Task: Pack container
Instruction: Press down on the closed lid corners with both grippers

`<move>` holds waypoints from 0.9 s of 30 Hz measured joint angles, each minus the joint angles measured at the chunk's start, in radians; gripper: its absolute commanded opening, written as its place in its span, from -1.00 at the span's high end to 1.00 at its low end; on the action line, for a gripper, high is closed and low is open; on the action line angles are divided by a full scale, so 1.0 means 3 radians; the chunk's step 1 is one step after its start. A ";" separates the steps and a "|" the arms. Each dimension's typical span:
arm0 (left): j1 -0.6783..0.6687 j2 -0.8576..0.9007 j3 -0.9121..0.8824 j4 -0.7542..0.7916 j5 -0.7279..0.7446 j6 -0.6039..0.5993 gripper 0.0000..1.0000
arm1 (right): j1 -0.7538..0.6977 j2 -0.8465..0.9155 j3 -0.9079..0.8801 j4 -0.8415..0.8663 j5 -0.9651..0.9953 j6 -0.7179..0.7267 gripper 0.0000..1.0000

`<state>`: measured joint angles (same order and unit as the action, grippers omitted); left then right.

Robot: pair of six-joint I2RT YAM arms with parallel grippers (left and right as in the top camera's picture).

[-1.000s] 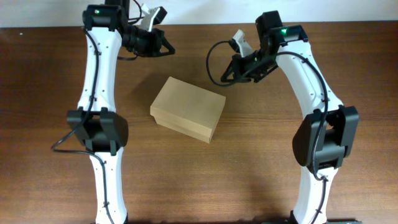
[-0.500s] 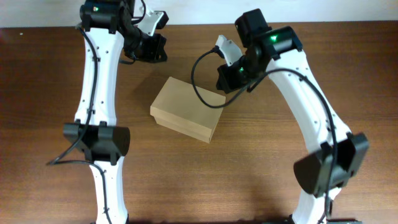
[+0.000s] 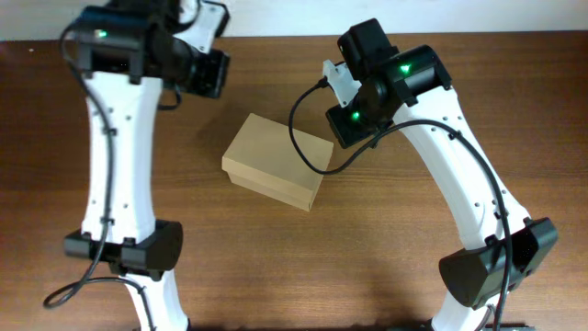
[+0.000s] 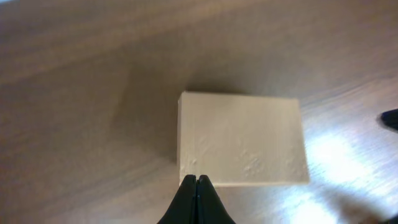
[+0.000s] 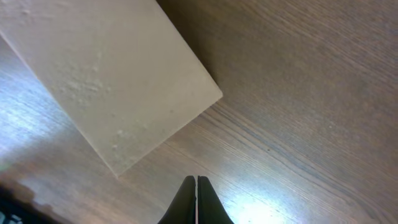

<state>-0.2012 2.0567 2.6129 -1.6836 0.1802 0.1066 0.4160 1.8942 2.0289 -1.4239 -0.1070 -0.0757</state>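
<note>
The container, just ahead of the black left hand, is plain pale tan; the table around it is brown wood-grain. The right hand is black too.

Bright even light; left wrist view blurred, glare on table.

The overhead camera looked down on the table at a slant; both wrist cameras faced downward from much nearer; all three views shared the container and surrounding wood.
</note>
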 measured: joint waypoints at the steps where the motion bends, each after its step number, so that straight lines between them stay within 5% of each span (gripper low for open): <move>1: -0.0041 0.0000 -0.0085 0.0006 -0.0045 -0.0009 0.97 | 0.0000 0.0000 0.0000 -0.0022 0.0020 0.0014 0.92; 7: -0.0196 -0.0134 -0.0905 0.0252 -0.0272 -0.0060 0.97 | 0.0000 0.0000 -0.0093 -0.0140 0.0058 0.0066 0.92; 19: -0.0181 -0.1835 -0.2998 0.1139 -0.0666 -0.0071 0.97 | 0.0154 -0.0004 -0.0642 0.0015 -0.0160 0.0079 0.92; 27: -0.0058 -0.1685 -0.3536 0.1522 -0.0479 -0.0065 0.97 | 0.0234 -0.0006 -0.0678 0.0186 -0.0226 0.0080 0.92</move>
<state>-0.2188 1.5513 1.5520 -1.2270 0.0364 0.0872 0.4862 1.8923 1.8256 -1.3682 -0.1749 -0.0517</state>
